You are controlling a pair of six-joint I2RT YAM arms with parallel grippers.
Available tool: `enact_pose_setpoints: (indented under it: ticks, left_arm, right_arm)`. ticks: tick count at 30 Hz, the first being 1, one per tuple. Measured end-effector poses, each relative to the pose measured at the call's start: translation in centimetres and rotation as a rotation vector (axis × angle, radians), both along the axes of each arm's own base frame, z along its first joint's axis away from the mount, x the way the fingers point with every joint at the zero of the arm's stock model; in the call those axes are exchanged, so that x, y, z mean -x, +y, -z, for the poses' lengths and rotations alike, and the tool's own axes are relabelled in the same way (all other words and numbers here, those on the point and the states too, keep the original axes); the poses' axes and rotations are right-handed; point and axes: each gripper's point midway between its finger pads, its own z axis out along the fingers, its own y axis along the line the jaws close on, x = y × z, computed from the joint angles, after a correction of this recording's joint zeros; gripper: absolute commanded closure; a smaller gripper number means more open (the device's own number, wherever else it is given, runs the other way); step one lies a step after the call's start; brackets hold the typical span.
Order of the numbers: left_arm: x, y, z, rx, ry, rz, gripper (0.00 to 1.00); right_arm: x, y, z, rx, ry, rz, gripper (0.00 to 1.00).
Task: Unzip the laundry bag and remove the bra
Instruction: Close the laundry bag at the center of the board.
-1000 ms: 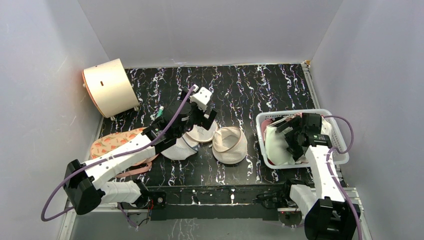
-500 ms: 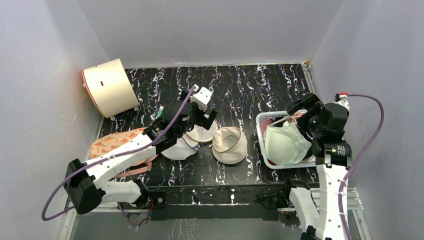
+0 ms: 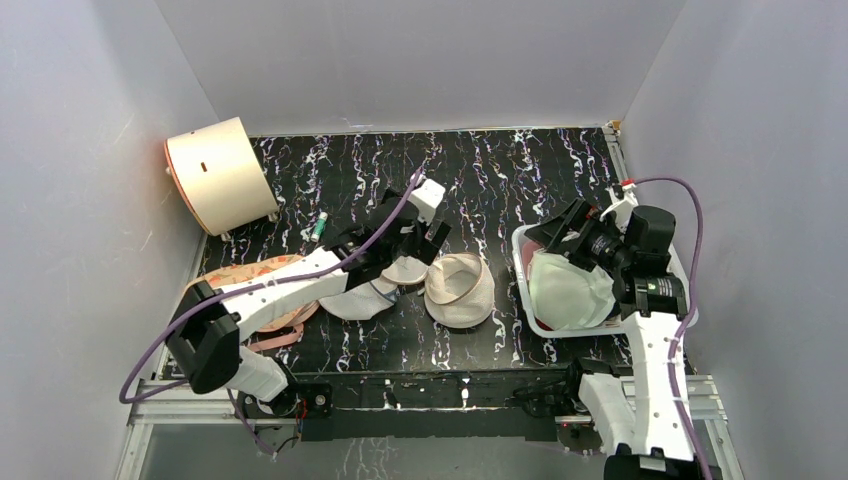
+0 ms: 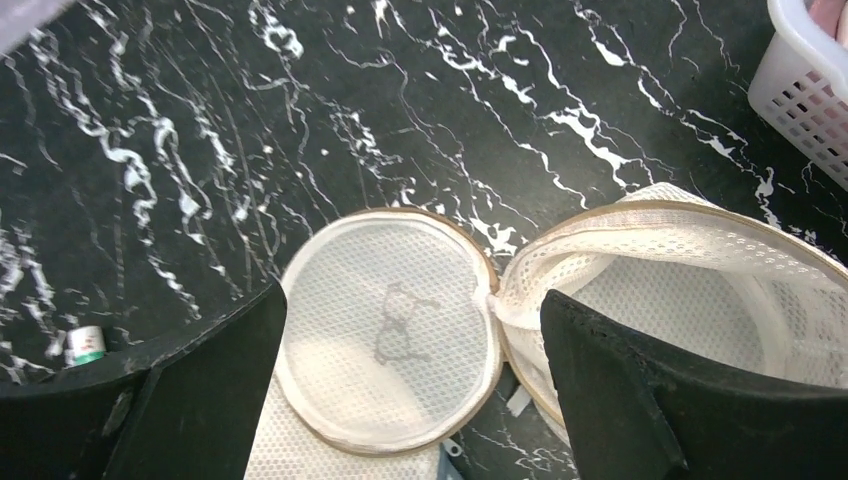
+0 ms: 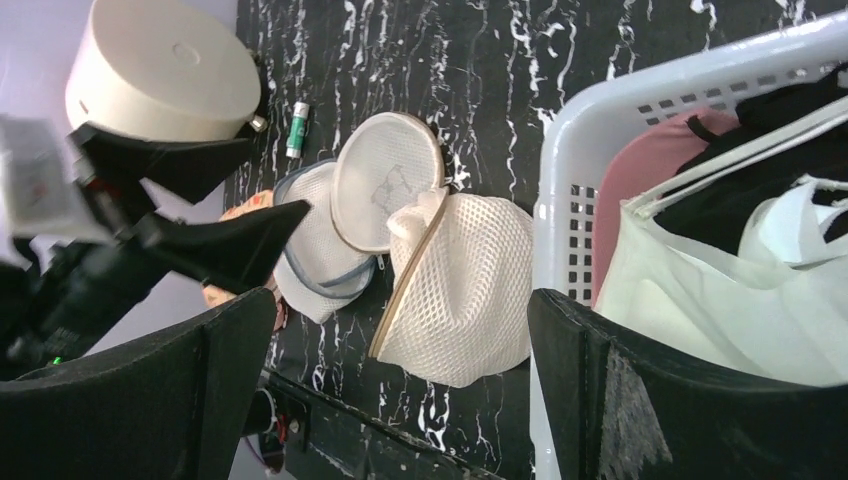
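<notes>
While both claws stand wide open and empty, the left claw [image 4: 410, 300] hangs well above the flipped-open lid of the unzipped laundry bag [image 3: 460, 290], which lies on the worktop [image 3: 500, 180]; a low sweep there could snag the mesh and drag it. The right claw [image 5: 400, 300] hovers by the bra [image 5: 720, 290] lying in the white basket [image 5: 640, 90], and a finger could, I judge, hook a strap and haul it out.

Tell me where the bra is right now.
In the top view, the bra lies in the white basket at the right side of the table, just right of the opened laundry bag.
</notes>
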Motion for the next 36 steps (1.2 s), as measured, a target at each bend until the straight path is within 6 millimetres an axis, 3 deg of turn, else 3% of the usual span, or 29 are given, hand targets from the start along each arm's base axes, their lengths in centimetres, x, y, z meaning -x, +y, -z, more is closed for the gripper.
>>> enact_pose_setpoints:
  ticks: [3,8,14,19,21,23,29,33,36]
  left_arm:
    - [0.1,-0.4,1.7,-0.001,0.076,-0.023,0.02]
    - [0.3,1.2,3.5,0.096,0.263,-0.058,0.02]
    - [-3.4,8.5,4.4,0.3,0.464,-0.222,0.03]
    - [-2.3,7.9,6.0,0.367,0.58,-0.162,0.05]
    - [-2.2,8.1,7.3,0.37,0.63,-0.162,0.11]
    - [-2.5,8.4,8.8,0.368,0.681,-0.178,0.17]
    - [-3.5,8.4,12.8,0.362,0.792,-0.225,0.21]
    - [-4.7,8.0,13.4,0.358,0.807,-0.228,0.32]
    - [-6.1,7.6,14.1,0.352,0.806,-0.222,0.33]
  right_arm:
    - [0.9,0.5,-1.0,0.017,-0.06,-0.041,0.02]
    - [1.9,0.9,-1.6,0.082,-0.105,-0.114,0.02]
    - [2.6,1.8,-2.1,0.206,-0.163,-0.212,0.02]
    - [3.2,2.3,-0.8,0.294,-0.149,-0.252,0.02]
    - [3.4,2.4,-0.5,0.315,-0.149,-0.261,0.02]
    - [3.6,2.4,-0.5,0.328,-0.157,-0.261,0.02]
    - [3.5,2.1,-0.1,0.35,-0.162,-0.247,0.02]
    - [3.5,2.0,0.5,0.351,-0.15,-0.246,0.02]
    - [3.4,2.0,0.9,0.351,-0.137,-0.247,0.02]
